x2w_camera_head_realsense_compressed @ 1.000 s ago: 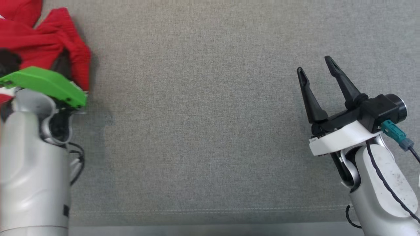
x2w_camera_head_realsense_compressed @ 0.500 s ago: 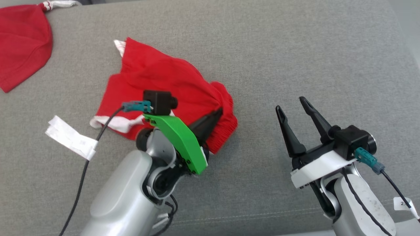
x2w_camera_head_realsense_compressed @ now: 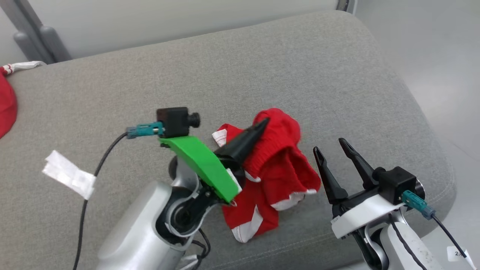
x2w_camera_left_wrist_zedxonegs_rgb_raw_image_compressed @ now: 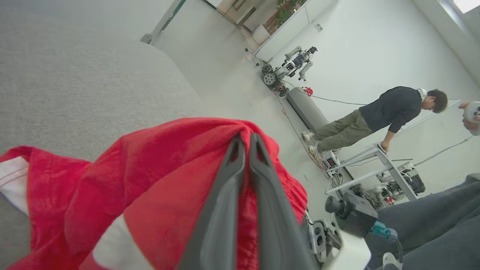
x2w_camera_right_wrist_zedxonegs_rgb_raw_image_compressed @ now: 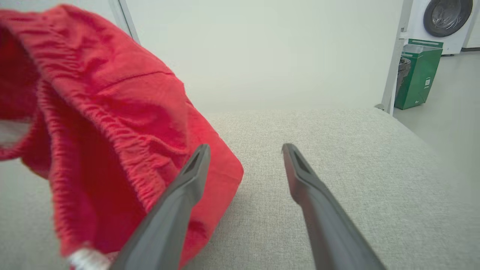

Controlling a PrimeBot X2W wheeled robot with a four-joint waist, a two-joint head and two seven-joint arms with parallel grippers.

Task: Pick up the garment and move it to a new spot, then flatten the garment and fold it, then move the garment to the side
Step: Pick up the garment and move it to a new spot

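1. The left gripper (x2w_camera_head_realsense_compressed: 264,122) has its two dark fingers pressed together on a fold of the red shorts (x2w_camera_head_realsense_compressed: 285,168); in the left wrist view the cloth (x2w_camera_left_wrist_zedxonegs_rgb_raw_image_compressed: 150,168) wraps over both fingertips (x2w_camera_left_wrist_zedxonegs_rgb_raw_image_compressed: 237,147).
2. Half a second ago the shorts lay spread out flat on the grey cushion (x2w_camera_head_realsense_compressed: 262,75), mostly beyond and to the left of those fingers. Now they hang bunched from the tips, with the white-trimmed hems drooping below.
3. The right gripper (x2w_camera_head_realsense_compressed: 330,146) is spread wide and holds nothing, as it did before. The shorts, earlier well apart from it, are now just beside its left finger; in the right wrist view the elastic waistband (x2w_camera_right_wrist_zedxonegs_rgb_raw_image_compressed: 112,105) sits next to that finger (x2w_camera_right_wrist_zedxonegs_rgb_raw_image_compressed: 187,180).
4. The head camera has swung since then: the cushion's rounded end and the pale floor (x2w_camera_head_realsense_compressed: 431,56) have come into view.
5. A second red garment (x2w_camera_head_realsense_compressed: 5,105) lies far out to the left of the left fingers.
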